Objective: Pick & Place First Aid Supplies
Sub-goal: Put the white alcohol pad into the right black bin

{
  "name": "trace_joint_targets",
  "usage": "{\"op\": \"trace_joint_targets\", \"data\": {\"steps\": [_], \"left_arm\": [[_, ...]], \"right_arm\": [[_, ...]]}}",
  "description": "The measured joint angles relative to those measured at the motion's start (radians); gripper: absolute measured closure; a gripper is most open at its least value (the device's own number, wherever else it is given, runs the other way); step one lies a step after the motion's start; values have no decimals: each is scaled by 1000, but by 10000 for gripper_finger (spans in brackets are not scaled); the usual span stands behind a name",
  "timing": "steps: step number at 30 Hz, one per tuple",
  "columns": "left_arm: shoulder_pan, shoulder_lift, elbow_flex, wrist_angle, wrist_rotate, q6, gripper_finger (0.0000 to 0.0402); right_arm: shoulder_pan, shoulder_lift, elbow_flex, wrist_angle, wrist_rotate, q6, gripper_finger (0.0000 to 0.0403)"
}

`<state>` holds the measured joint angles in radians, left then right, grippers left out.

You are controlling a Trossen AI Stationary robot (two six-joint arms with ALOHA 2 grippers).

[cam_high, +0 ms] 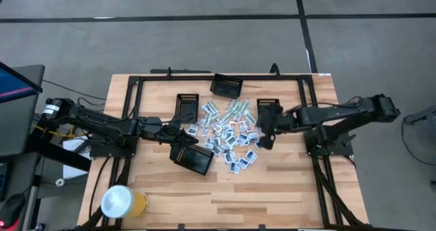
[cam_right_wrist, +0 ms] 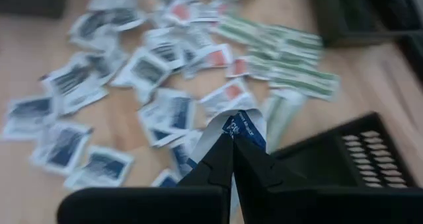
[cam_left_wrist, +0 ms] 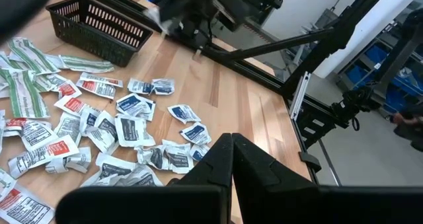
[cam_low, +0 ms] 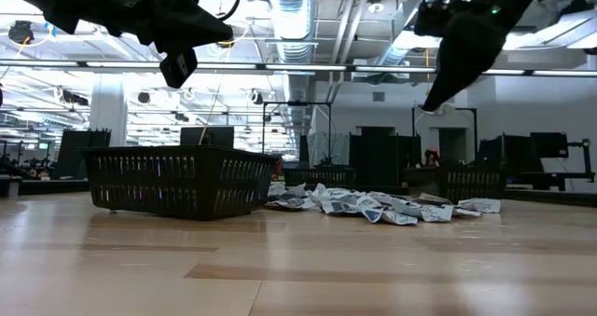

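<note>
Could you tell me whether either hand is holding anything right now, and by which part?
The right hand pinches a small flat white sachet with blue print by its edge. The left hand is shut on nothing.

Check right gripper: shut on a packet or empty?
Shut on a packet. In the right wrist view the right gripper has its fingertips pinched on a white-and-blue packet, above the scattered pile.

No legible txt; print on the sachets (cam_left_wrist: 132,128) too small to read
</note>
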<state>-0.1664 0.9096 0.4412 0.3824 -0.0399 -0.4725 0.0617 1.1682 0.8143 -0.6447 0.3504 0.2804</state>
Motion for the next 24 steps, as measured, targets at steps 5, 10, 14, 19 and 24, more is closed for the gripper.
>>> {"op": "trace_joint_targets", "data": {"steps": [5,10,14,19,24], "left_arm": [[0,0,0,0,0,0,394],[0,0,0,0,0,0,394],[0,0,0,0,0,0,394],[0,0,0,0,0,-3,394],[0,0,0,1,0,-3,394]], "right_arm": [[-135,0,0,-58,-1,-2,398],[-249,26,1,-105,-5,-2,397],[-307,49,2,-115,-12,-20,397],[-332,49,2,-111,-40,-44,387],[-325,48,2,-115,-42,-44,342]]}}
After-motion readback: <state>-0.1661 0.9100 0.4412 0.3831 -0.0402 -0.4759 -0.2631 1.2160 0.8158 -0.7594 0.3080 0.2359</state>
